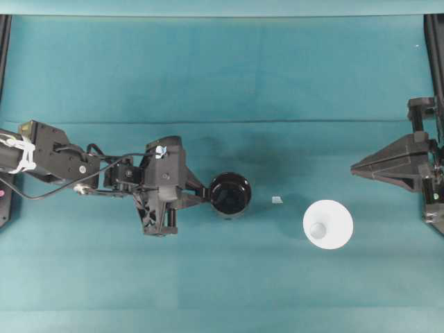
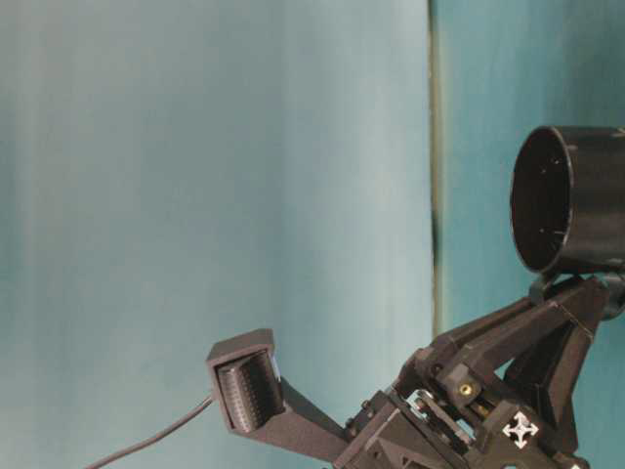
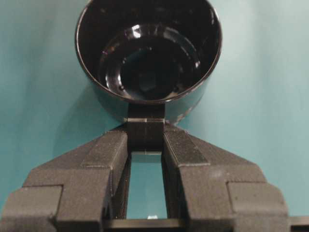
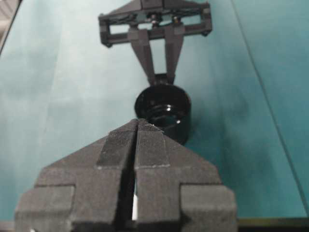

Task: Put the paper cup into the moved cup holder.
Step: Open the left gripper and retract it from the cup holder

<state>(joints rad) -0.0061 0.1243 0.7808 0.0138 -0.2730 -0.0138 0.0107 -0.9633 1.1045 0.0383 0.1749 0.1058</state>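
The glossy black cup holder (image 1: 229, 194) stands upright on the teal cloth left of centre, its dark inside facing up. My left gripper (image 1: 206, 192) is shut on its stubby side handle (image 3: 146, 134), with a finger on each side. The left wrist view looks straight into the holder (image 3: 147, 63). The white paper cup (image 1: 327, 224) stands apart to the right, mouth up, with nothing touching it. My right gripper (image 1: 355, 168) is at the right edge, shut and empty, pointing toward the holder (image 4: 163, 108); in its wrist view its tips (image 4: 138, 126) meet.
A small white scrap (image 1: 277, 200) lies on the cloth between holder and cup. Black frame rails (image 1: 435, 55) run along the left and right edges. The left arm (image 1: 62, 159) stretches in from the left side.
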